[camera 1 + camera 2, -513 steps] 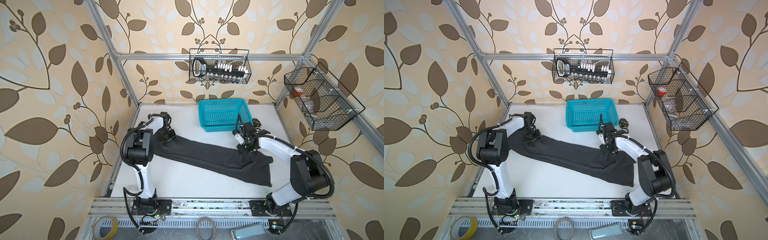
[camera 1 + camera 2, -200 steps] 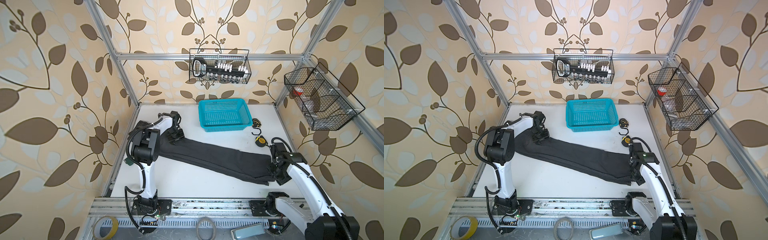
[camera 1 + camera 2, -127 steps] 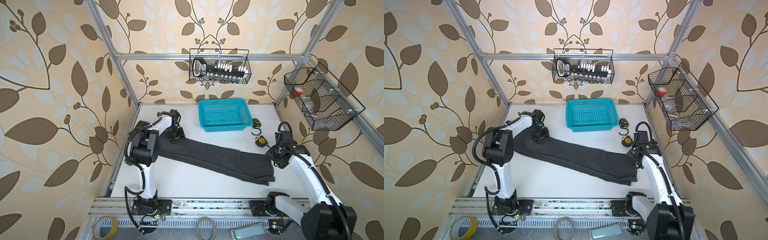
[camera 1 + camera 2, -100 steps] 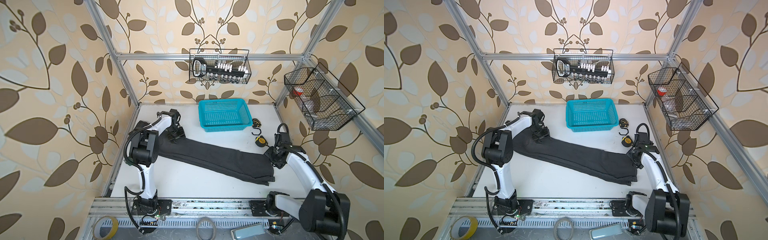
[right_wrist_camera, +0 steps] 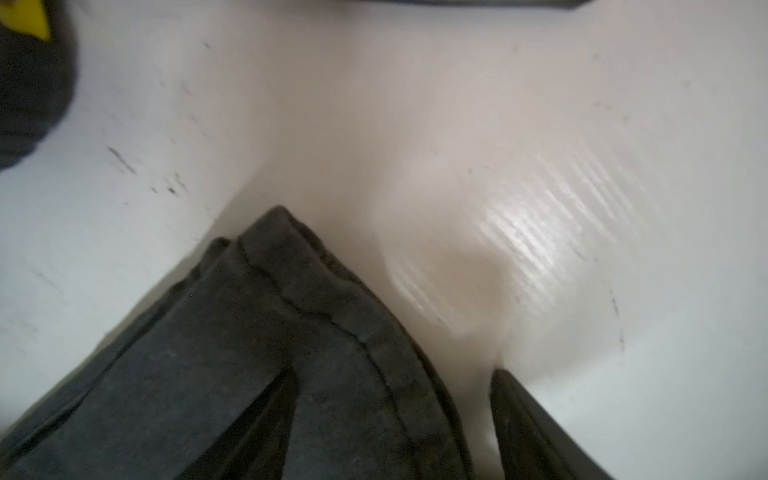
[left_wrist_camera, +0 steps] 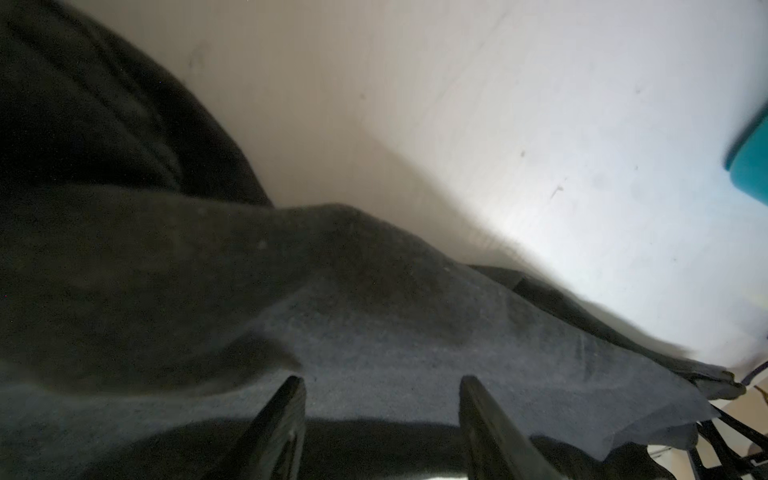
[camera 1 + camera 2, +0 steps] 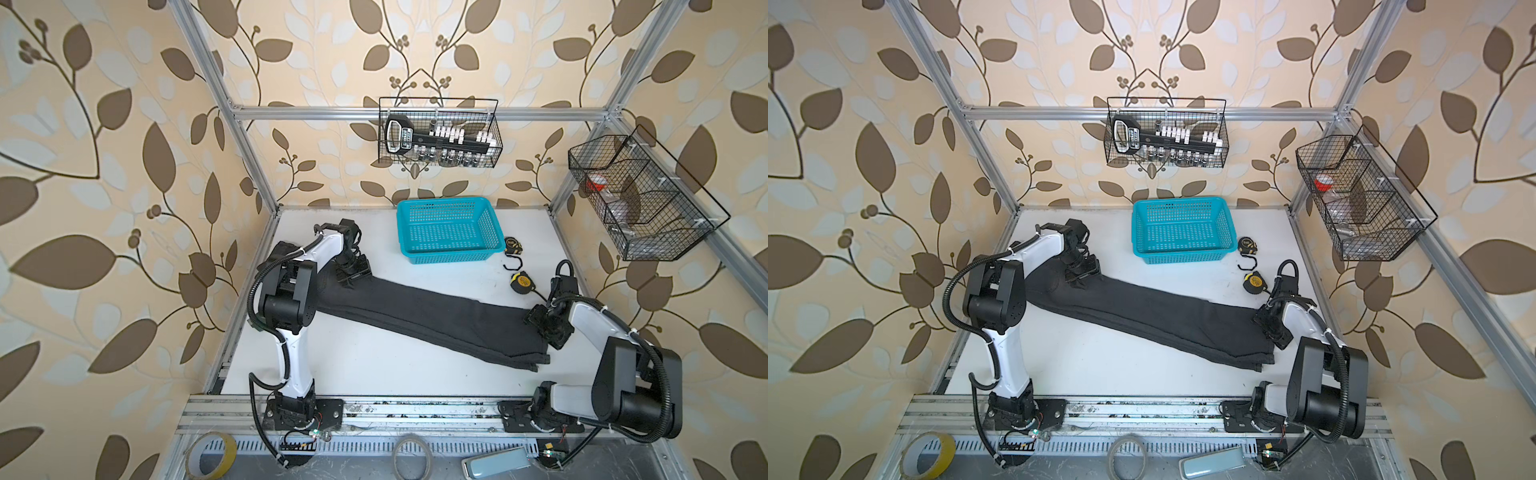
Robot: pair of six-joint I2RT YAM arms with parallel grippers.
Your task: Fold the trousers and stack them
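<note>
White smooth tabletop (image 7: pixel 374 365) holds long, dark, seamed trousers (image 7: pixel 436 316) lying flat. Left hand (image 6: pixel 380 380) and right hand (image 5: pixel 395 374) are spread at their ends.

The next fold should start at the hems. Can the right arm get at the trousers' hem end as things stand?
Probably yes: the right tool hangs open at the trousers' hem corner, one finger above cloth, the other above bare table, nothing between.

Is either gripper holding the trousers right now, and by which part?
Right gripper: nothing held, jaws open astride the hem corner of the trousers. Left gripper: jaws apart over the waist end; a grip cannot be told.
</note>
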